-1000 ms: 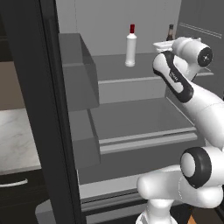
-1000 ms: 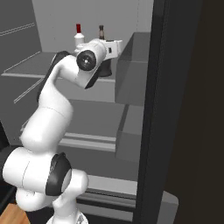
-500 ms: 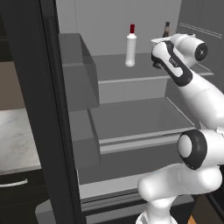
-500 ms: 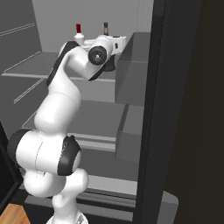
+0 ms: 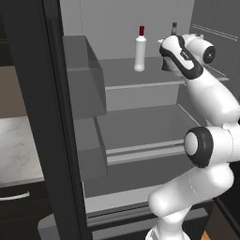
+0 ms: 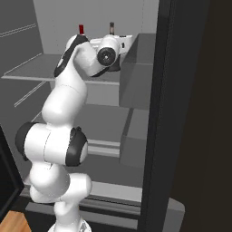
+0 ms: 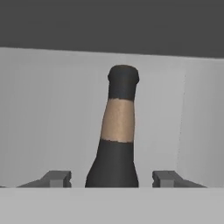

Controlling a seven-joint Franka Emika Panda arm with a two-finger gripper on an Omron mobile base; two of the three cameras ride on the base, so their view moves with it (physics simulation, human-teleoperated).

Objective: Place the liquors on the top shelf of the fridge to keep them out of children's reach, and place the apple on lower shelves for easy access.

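Since the earlier frames, arm has reached deeper onto top shelf (image 5: 122, 70) and jaws have parted; dark bottle (image 7: 117, 135) now stands free between them.

L to R, left base view: black fridge (image 5: 56, 117) door edge w/ grey bins; slim white bottle (image 5: 139, 51), red cap, upright near shelf centre; dark bottle's neck showing just behind wrist, near white bottle but apart from it. Lower shelves (image 5: 140, 150) w/ raised front lip sit below. Apple not identified in frames.

Gripper (image 7: 111, 178): jaws spread wide either side of dark bottle body, gaps visible both sides, nothing clamped.

Handling (est.): dark bottle likely glass, so rigid, fairly heavy, smooth and slippery, breakable if tipped. Squat round body gives stable base; narrow neck makes top easy to knock. Best hold: round body, low.

Appearance: black body, tan band on neck, black cap; stands upright against pale grey rear wall
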